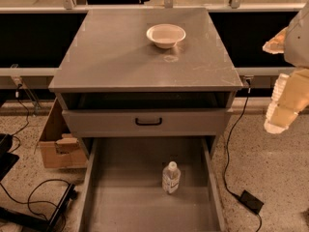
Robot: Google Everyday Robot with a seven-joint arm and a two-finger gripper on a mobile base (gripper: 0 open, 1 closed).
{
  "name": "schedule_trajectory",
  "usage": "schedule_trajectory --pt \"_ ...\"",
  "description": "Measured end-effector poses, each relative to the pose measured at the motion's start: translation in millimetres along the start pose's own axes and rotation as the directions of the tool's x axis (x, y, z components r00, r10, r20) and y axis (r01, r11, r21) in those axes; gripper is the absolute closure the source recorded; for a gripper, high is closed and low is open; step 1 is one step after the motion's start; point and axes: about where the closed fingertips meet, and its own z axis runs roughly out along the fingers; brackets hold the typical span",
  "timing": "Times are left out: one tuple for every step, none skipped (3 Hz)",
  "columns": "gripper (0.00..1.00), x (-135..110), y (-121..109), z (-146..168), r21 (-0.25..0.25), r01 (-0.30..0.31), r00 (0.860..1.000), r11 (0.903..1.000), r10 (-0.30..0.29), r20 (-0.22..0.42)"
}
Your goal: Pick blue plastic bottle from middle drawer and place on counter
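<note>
End effector (285,88) hovers far right, apart from blue plastic bottle (171,177); openness unclear

Odds and ends in view
White bowl (165,35) at 12 o'clock; cardboard box (58,148) at 9 o'clock; black power adapter (252,201) at 4 o'clock, cable (231,149) attached.

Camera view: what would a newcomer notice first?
The blue plastic bottle stands upright and alone on the floor of the pulled-out middle drawer, a little right of centre. A white bowl sits toward the back of the counter. The gripper hangs at the right edge, beside the cabinet and well apart from the bottle.
</note>
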Motion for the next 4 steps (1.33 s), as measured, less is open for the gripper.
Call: schedule_trajectory --pt "0.0 0.0 0.0 0.0 0.0 0.0 1.0 1.0 0.0 0.0" --pt "0.0 0.3 -6.6 3.7 0.018 -0.016 0.999 0.9997 0.015 0.047" --pt "0.0 4.8 -19.7 57.7 0.002 -0.042 0.976 0.9991 0.041 0.216" --pt "0.0 3.9 -29.3 104.7 0.022 -0.047 0.939 0.9986 0.037 0.341"
